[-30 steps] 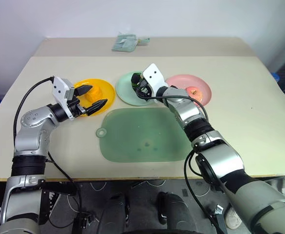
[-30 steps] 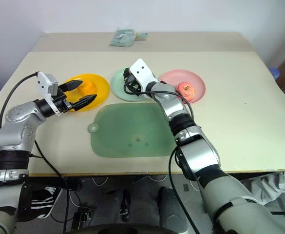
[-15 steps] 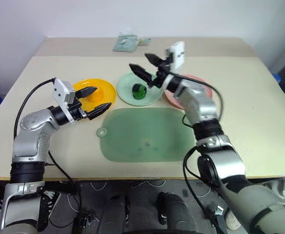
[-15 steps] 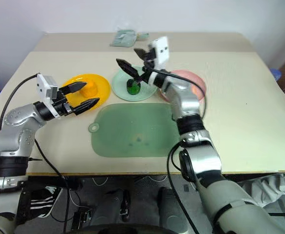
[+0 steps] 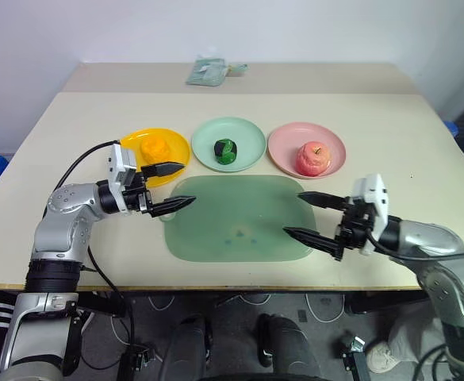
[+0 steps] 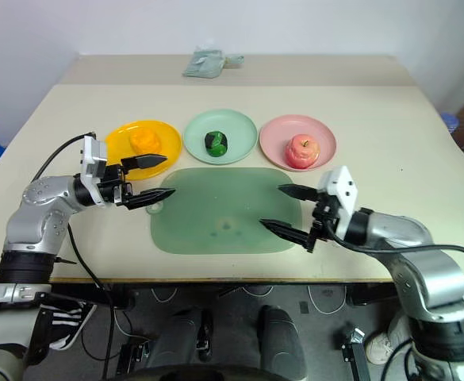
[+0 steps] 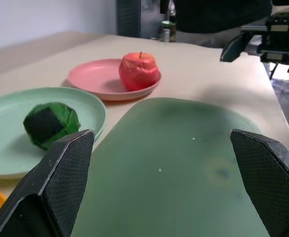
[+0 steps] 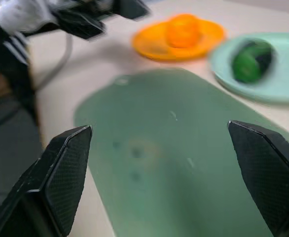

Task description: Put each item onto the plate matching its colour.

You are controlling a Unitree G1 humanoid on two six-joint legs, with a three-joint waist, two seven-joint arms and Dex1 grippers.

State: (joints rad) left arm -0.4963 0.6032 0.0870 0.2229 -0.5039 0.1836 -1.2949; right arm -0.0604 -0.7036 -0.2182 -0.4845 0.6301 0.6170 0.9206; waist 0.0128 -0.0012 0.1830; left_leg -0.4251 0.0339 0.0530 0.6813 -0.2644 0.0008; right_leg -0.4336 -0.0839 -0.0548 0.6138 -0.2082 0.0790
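Three items now sit on matching plates: right gripper (image 5: 316,215) just released the green vegetable (image 5: 225,149), pulled back, jaws spread; left gripper (image 5: 171,186) spread too. Task looks done.

My robot's arms are silver-grey metal with black joint bands; each hand, left hand (image 5: 168,187) and right hand (image 5: 311,214), has two tapered, textured black fingers, a white wrist block and black cable.

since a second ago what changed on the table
The right tool let go of the green vegetable on the mint plate and pulled back, open, over the mat's near right edge. The left tool shifted slightly toward the mat. Orange, apple and plates stayed put.
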